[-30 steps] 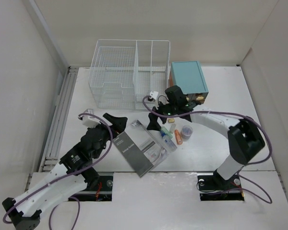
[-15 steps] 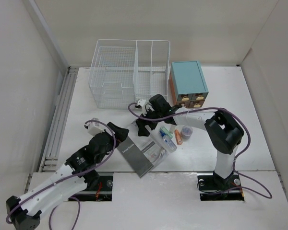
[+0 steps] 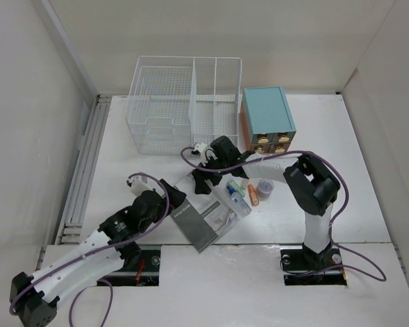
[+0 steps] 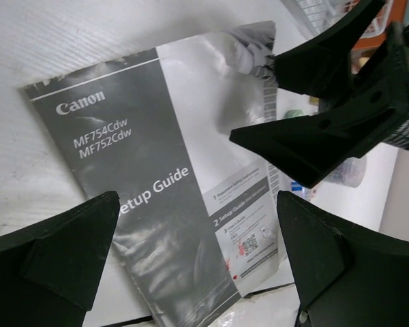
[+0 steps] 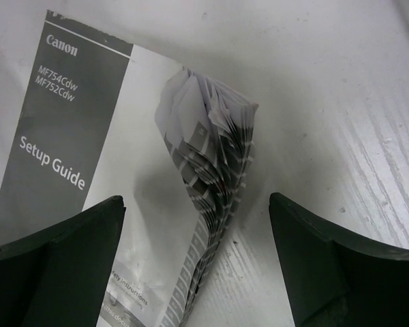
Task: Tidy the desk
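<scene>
Currently both jaw pairs stand apart, empty: left gripper [image 4: 198, 238] over the booklet [image 4: 157, 170] cover, right gripper [image 5: 194, 231] over its fanned corner, approx mid desk [image 3: 116, 136]. Risk: w/ the arms so close they may bump, or a pinch catches just a few pages & tears them.

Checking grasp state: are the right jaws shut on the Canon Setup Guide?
No, the right wrist view shows the right gripper open, jaws wide apart over the Canon Setup Guide.

The left gripper [image 3: 172, 199] and right gripper [image 3: 204, 184] are positioned at opposite edges of the booklet [image 3: 203, 221] on the worktop [image 3: 327, 136].
</scene>
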`<state>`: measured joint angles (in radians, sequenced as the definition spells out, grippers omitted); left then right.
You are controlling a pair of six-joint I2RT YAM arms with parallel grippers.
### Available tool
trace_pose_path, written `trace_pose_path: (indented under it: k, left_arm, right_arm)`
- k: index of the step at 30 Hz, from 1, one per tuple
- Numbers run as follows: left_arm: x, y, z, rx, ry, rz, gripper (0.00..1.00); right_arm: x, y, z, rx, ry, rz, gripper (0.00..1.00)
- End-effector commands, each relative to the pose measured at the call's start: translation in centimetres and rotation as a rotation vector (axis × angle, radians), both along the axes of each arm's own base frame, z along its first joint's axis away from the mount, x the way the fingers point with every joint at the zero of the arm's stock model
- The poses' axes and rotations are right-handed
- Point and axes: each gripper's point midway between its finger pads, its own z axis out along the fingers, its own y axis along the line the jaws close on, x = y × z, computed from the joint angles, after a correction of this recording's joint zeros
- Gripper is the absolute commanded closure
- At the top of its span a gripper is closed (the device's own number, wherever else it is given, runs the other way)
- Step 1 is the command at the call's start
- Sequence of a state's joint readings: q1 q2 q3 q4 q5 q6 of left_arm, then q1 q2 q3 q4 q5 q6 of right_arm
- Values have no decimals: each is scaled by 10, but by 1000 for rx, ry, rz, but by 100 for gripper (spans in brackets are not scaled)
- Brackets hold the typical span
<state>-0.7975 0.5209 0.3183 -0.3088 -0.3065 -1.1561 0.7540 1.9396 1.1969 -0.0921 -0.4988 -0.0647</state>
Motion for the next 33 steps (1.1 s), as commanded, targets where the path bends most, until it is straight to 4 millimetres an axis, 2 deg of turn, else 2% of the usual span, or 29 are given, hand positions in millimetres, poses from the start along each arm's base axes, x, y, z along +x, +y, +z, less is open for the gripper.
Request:
trace_pose_path:
  k: [1,5,6,9,11,12,13,18,25,29,30,31,33]
  left_arm:
    - [-7,0,-3,32,42,-32,0]
    - [-16,-3,-11,54,94,-71,0]
    - [-19,-3,-17,63,113,-79,0]
    - [-25,-6,-29,67,152,-107,0]
    - [-29,-7,-36,79,173,-130,0]
    - [-32,-6,-42,85,192,-138,0]
    - [-33,-8,-43,88,195,-153,0]
    - [-44,-9,-58,120,249,-201,0]
    - [-44,-14,-64,162,289,-233,0]
    - [-43,-17,-66,178,308,-245,0]
    - [-43,-17,-68,184,315,-244,0]
    - [-44,-19,-69,186,316,-253,0]
    - [-44,-19,-69,186,316,-253,0]
  right_arm:
    - [-1,3,-4,16,29,5,9]
    - [-5,5,-6,25,50,23,20]
    - [-6,5,-6,30,55,29,29]
    - [-12,6,-13,33,87,50,45]
    - [-14,7,-12,38,99,50,47]
    - [-16,5,-17,25,114,49,50]
    - [-14,7,-15,31,107,50,55]
    - [-14,3,-12,49,135,57,62]
    - [-17,5,-6,72,144,77,69]
    - [-24,9,0,97,169,109,85]
    - [-26,8,4,103,175,116,95]
    - [-25,11,8,114,173,124,100]
    - [-26,10,11,133,189,136,100]
